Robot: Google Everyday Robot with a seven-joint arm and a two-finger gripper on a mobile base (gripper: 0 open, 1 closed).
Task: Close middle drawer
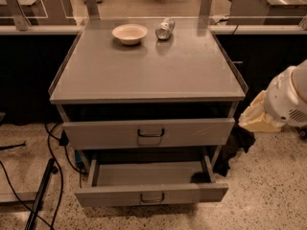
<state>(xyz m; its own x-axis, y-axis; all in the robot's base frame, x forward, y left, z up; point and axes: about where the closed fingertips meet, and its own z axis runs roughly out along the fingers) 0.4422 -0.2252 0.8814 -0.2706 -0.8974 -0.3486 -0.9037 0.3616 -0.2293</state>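
My gripper (pixel 259 115) hangs right of the cabinet (pixel 144 75), apart from pulled-out middle drawer (pixel 151 194); can't tell if it's clenched or released

Dim warm overhead light; shadow under cabinet top (pixel 148 66); jaws pale at right edge

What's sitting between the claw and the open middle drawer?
In the camera view, the claw hangs right of the cabinet; between it and the middle drawer lies a dark heap on the floor.
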